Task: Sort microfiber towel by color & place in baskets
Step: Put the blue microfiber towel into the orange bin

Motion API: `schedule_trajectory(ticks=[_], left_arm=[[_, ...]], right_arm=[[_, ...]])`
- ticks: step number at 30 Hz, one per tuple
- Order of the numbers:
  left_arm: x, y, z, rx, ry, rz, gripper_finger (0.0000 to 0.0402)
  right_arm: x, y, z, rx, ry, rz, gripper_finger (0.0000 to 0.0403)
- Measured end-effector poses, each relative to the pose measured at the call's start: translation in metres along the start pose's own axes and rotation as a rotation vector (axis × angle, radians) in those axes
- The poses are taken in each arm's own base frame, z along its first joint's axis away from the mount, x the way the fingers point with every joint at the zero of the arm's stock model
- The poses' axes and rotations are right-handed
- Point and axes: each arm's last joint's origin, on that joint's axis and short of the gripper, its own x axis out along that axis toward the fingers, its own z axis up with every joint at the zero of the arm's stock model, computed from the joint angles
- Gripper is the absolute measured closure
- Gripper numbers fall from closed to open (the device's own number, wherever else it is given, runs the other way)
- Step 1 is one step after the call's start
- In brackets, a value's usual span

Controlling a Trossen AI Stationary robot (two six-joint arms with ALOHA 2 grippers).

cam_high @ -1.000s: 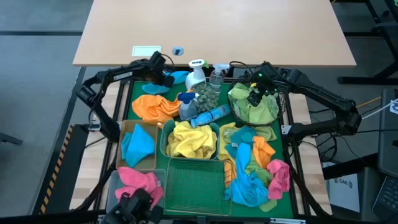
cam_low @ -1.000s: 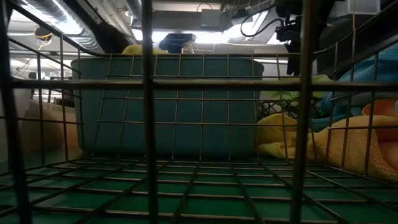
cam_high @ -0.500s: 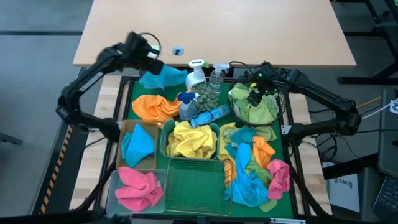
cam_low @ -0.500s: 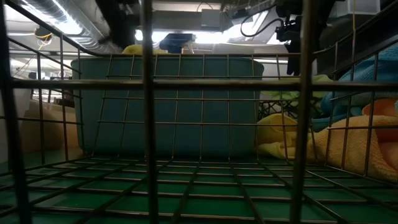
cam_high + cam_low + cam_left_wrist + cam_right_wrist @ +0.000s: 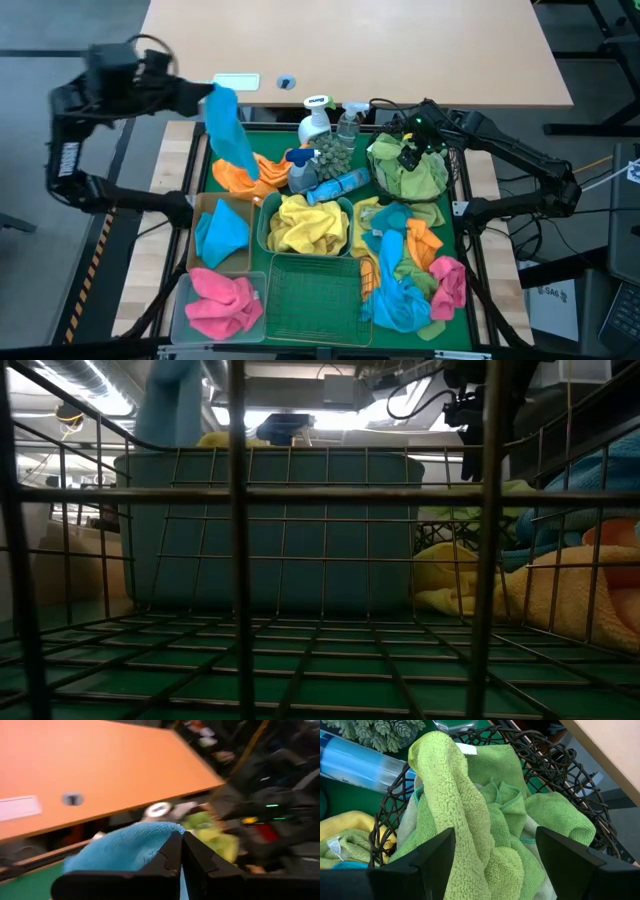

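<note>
My left gripper (image 5: 203, 96) is raised over the mat's far-left corner, shut on a blue towel (image 5: 229, 135) that also shows in the low view (image 5: 174, 400). My right gripper (image 5: 413, 152) stands open above the green towels (image 5: 485, 815) in the round black wire basket (image 5: 450, 170), touching nothing. The tan tray (image 5: 203, 207) holds a blue towel, the teal tub (image 5: 262, 222) yellow towels and the clear bin (image 5: 180, 290) pink ones. The green wire basket (image 5: 315, 295) holds nothing. An orange towel (image 5: 240, 175) lies on the mat. My left gripper pinches the blue towel's upper end (image 5: 155, 845) between its two shut fingers (image 5: 172, 852). The fingers come at it from the table's left side, slanting slightly down. The towel hangs slack below them in a long strip, its lower end (image 5: 246, 172) over the orange towel.
Spray bottles (image 5: 317, 120) and a blue bottle (image 5: 340, 186) on its side crowd the mat's far middle, beside a green plant-like clump (image 5: 333, 155). A mixed heap of blue, orange, yellow, green and pink towels (image 5: 410, 270) fills the near right. A wooden table (image 5: 350, 45) stands beyond.
My left gripper, shut on the blue towel, has risen steeply and swung toward the table's left edge. The towel, bunched on the mat near the spray bottles a second ago, is drawn up and now hangs as a long strip. The right arm kept still.
</note>
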Motion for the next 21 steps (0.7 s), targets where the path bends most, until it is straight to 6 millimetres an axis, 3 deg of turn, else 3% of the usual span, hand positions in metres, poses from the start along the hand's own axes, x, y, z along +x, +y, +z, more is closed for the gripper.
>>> schedule_trajectory(ticks=[6,11,15,21], left_arm=[[-0.04,-0.005,-0.007,-0.046,0.118,-0.261,0.0401],[-0.06,0.002,-0.024,-0.092,0.313,-0.357,0.0401],[-0.065,0.008,-0.034,-0.114,0.41,-0.32,0.0401],[-0.056,0.011,-0.04,-0.116,0.438,-0.286,0.0401]], right_arm=[[0.0,0.0,0.0,0.0,0.0,0.0,0.0127],[0.0,0.0,0.0,0.0,0.0,0.0,0.0127],[0.0,0.0,0.0,0.0,0.0,0.0,0.0127],[0.0,0.0,0.0,0.0,0.0,0.0,0.0127]])
